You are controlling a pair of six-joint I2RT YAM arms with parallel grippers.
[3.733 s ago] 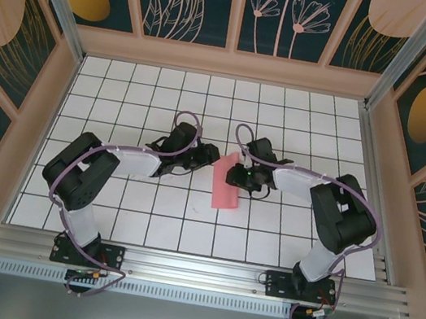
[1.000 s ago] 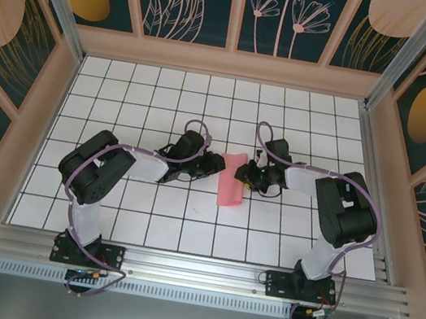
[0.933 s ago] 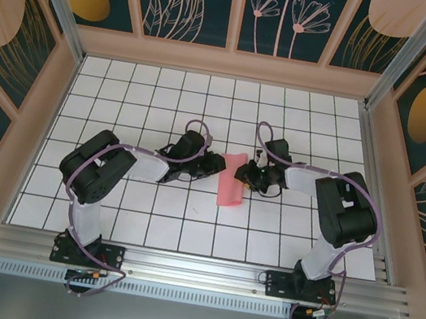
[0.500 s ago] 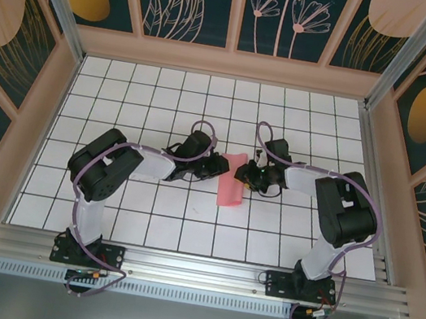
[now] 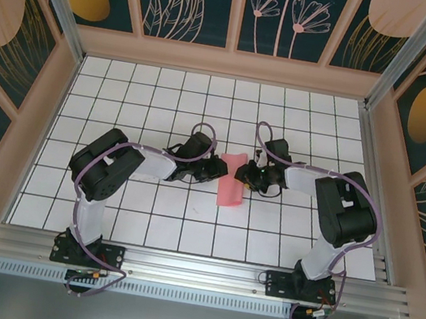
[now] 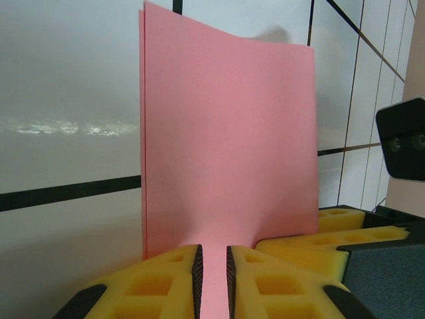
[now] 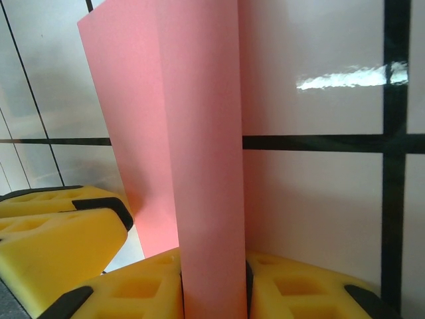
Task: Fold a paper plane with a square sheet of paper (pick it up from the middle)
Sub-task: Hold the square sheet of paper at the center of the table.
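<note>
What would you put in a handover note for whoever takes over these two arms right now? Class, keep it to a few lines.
Left gripper: part open over the thin pink sheet of paper, near its far end, left side.
Right gripper: part open at the same sheet from the right.
Paper: midway across the white gridded table.
Done: folded once into a narrow double-layered strip.
Left: nose corners, wings; no pointed nose yet.

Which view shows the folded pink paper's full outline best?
Top external: the pink paper shows its full length as a strip. Left wrist shows a broad face under the parted left fingers; right wrist, a narrow part between the right fingers.
</note>
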